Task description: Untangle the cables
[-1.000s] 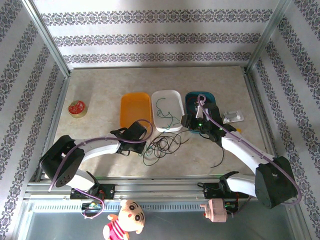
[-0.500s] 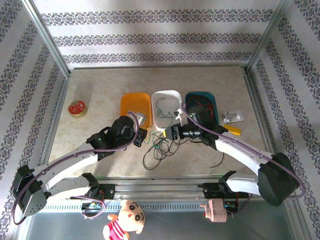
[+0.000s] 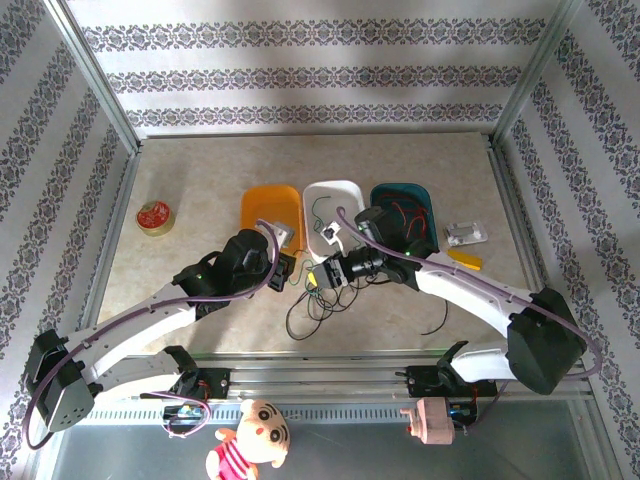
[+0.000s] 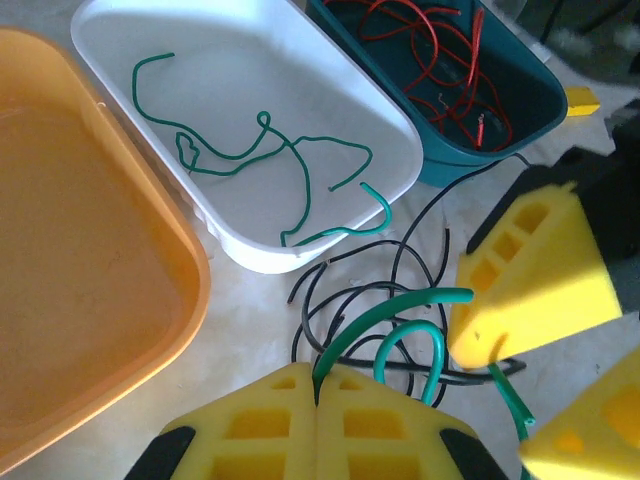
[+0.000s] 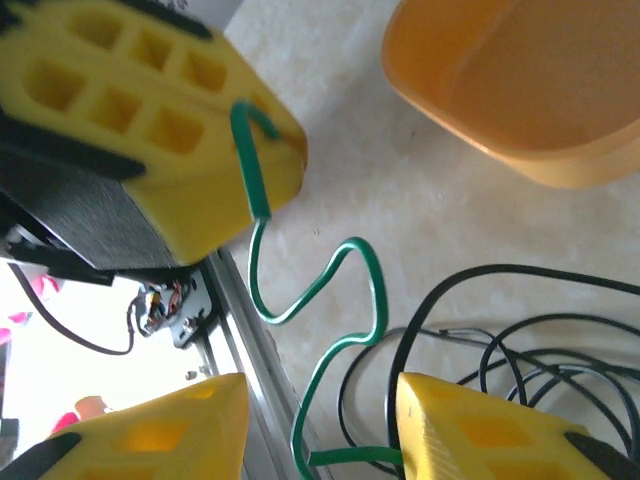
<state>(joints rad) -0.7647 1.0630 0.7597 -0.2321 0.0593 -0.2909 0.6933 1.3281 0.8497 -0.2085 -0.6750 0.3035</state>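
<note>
Table [image 3: 200, 180]: pale stone-pattern top, carrying the white tray [image 3: 345, 195] near its middle; every place below counted from this white tray.
Left arm [image 3: 150, 320]: white, stretched from the near left side up to the front left corner of the white tray.
Right arm [image 3: 480, 290]: white, coming from the near right side, ending just in front of the white tray.
Orange tray [image 3: 265, 210]: just beside the white tray, on its left.
Teal tray [image 3: 400, 187]: just beside the white tray, on its right.
Left gripper [image 4: 315, 380]: just in front of the white tray; yellow pads pressed together, clenched on the held green cable [image 5: 252, 175], which comes out of the seam between them.
Right gripper [image 5: 320, 395]: also in front of the white tray, facing the left gripper from the right; yellow pads [image 4: 530, 275] spread apart, grasping nothing.
Black cables [image 3: 320, 305]: tangled loops lying flat on the table in front of the white tray, below both grippers.
Red cables [image 4: 440, 60]: inside the teal tray, right of the white tray.
Held green cable: in front of the white tray, bending in waves from the left gripper into the gap of the right gripper, crossing above the black cables.
Loose green cable [image 4: 240, 158]: inside the white tray, curled on its bottom.
Tape roll [image 3: 153, 217]: well apart from the white tray, far left, beyond the orange tray.
</note>
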